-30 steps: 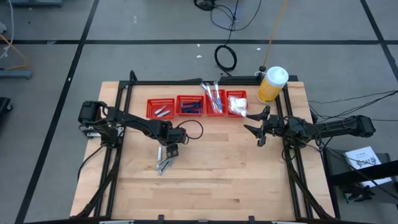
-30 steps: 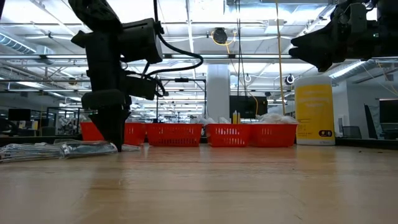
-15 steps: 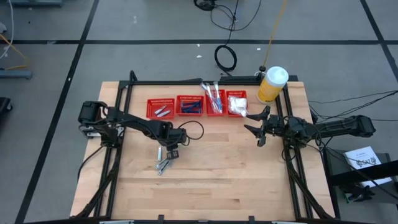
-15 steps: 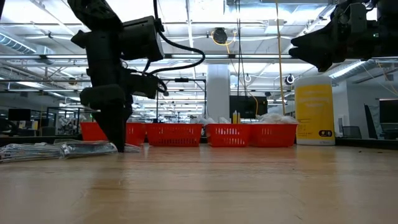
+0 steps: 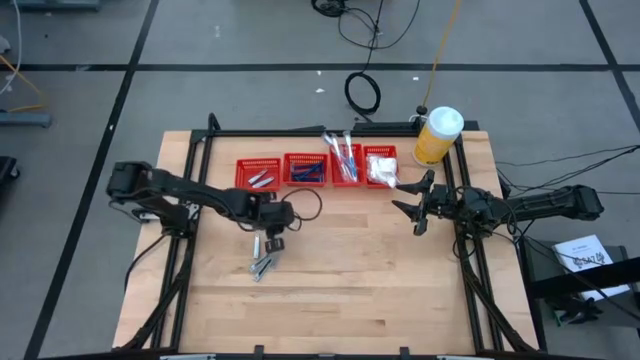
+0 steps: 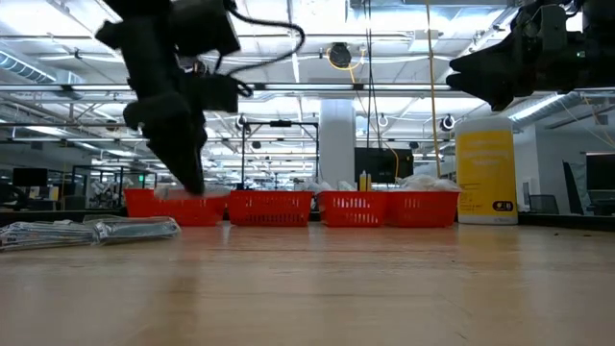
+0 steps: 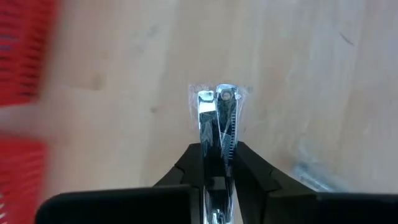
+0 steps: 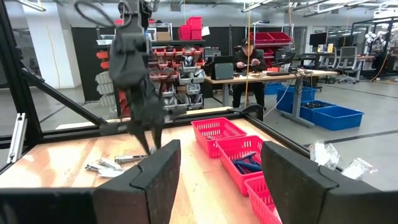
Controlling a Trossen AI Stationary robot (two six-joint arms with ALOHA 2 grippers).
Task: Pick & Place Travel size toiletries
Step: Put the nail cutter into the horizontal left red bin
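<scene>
The left gripper [image 7: 217,163] is pinching a silvery wrapped nail clipper just above the table, apparently carrying it toward the red baskets [image 5: 258,173], needing alignment over the matching bin, while the right gripper [image 5: 418,208] is waiting spread

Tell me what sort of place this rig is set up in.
Most likely a large robotics lab or workshop hall. Beyond the wooden table the right wrist view shows shelving with red bins, a person seated at a desk and blue crates on a concrete floor; the low view shows exposed ceiling lights.
</scene>
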